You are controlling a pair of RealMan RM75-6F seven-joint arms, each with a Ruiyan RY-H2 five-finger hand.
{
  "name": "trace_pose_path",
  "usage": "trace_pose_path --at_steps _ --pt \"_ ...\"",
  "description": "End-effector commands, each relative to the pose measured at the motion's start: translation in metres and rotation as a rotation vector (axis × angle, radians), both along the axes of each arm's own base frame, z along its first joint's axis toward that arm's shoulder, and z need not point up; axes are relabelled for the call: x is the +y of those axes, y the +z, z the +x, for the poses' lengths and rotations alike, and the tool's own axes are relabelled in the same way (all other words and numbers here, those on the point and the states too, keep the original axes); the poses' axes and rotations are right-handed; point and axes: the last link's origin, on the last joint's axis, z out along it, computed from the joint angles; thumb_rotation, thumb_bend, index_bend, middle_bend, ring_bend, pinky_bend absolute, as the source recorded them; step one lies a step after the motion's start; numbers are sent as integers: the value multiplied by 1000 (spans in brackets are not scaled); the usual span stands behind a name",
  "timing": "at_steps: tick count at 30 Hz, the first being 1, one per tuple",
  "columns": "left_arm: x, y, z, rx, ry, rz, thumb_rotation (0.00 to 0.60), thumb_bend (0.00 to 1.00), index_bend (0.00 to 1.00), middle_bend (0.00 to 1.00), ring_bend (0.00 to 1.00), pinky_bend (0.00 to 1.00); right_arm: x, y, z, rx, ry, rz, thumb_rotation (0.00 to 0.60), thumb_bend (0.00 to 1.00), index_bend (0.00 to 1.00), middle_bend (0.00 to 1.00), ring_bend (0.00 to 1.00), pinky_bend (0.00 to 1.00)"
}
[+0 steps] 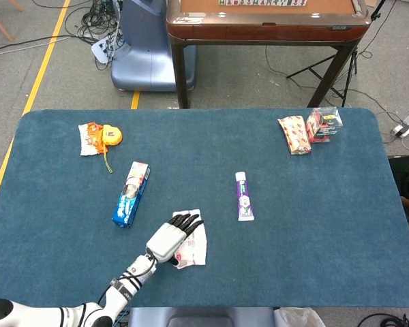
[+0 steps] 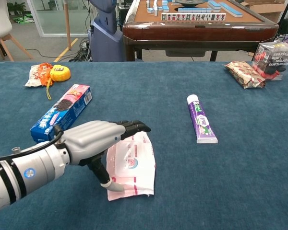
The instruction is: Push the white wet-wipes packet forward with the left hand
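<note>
Chest view: our left hand (image 2: 93,139), fingers (image 2: 133,127) extended flat, holding nothing, covers the white-and-pink soft wet-wipes packet (image 2: 132,165); we should press down lightly and slide toward twelve o'clock.

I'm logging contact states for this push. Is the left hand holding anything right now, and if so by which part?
Nothing is gripped. The left hand lies flat over the far left part of the wet-wipes packet, fingers extended, thumb at its near edge.
</note>
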Motion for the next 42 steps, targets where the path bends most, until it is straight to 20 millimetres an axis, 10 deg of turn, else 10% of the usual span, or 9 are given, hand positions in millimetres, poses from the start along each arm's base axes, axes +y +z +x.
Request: trace_pose_path --at_steps 1,42 --pt "3 0 0 -5 10 5 600 22 0 0 0 70 0 0 0 0 1 -1 600 280 368 335 232 404" --pt "53 -9 16 -1 37 76 600 23 0 0 0 70 2 5 -1 -23 -1 -47 600 335 368 337 232 404"
